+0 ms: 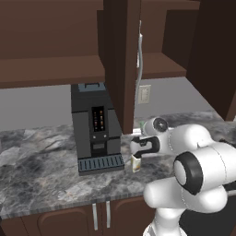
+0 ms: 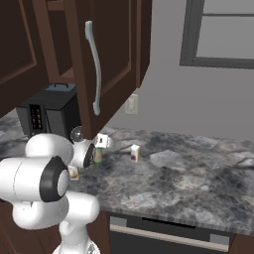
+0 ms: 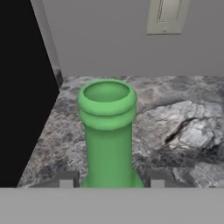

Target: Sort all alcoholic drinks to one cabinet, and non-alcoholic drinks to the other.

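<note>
My gripper point(image 3: 111, 183) was clamped on the green bottle point(image 3: 108, 131), one dark finger pad point(image 3: 66, 180) on either side of its neck. In the hand view the bottle was smooth, glossy green glass with a round open mouth and a doubled collar below the lip, standing upright between my tips. Behind it lay the countertop point(image 3: 175, 131), grey marbled stone with dark veins and pale patches, running back to a plain grey wall with a cream wall outlet point(image 3: 164, 16). A flat black face filled the left of that view, just beside the bottle.

From the left base view, my hand sat near the back edge of the countertop, right of a boxy black coffee machine point(image 1: 96, 126) with a ribbed drip tray. A cream carton point(image 1: 136, 163), small and box-shaped, stood just under my hand, toward the front edge. Above hung the narrower cabinet door point(image 1: 122, 60), dark brown wood seen edge-on, with its long silver handle point(image 1: 139, 60).

The right base view showed what the left did not: the white carton point(image 2: 134, 153) with a red mark, standing apart to the right near the middle of the countertop, a window frame point(image 2: 218, 32) on the wall, and the curved face of the handle. There the bottle's lower body point(image 2: 99, 155) peeked out beside my wrist, and the cream carton was half hidden behind my arm.
</note>
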Robot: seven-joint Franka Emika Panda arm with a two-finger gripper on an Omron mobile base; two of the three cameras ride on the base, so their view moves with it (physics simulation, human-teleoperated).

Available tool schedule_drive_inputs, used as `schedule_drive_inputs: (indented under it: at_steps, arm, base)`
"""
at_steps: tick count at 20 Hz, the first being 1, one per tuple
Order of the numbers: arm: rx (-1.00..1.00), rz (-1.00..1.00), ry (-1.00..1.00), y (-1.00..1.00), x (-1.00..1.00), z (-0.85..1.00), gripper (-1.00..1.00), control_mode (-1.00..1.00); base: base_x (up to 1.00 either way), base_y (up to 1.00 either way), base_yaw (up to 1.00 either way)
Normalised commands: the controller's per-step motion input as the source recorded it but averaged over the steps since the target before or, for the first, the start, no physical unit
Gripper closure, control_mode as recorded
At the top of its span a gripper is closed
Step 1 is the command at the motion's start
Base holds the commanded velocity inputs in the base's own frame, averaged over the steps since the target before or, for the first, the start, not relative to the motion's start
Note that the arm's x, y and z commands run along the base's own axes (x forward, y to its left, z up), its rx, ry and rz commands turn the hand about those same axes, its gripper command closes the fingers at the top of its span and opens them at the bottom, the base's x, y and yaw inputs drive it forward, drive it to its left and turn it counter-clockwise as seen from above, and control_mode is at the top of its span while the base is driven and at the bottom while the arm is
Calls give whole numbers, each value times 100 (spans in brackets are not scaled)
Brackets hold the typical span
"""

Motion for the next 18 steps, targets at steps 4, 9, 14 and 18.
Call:
schedule_drive_inputs:
  at_steps: [4, 9, 14, 18]
  arm:
    - [0, 0, 3, 0, 0, 46, 100, -100]
    - [-1, 0, 5, 0, 0, 51, 100, -100]
    - [-1, 0, 4, 1, 0, 47, 100, -100]
    - [-1, -1, 0, 0, -2, 38, 100, -100]
  base:
    - [0, 0, 0]
    - [0, 0, 0]
    - [0, 0, 0]
    - [0, 0, 0]
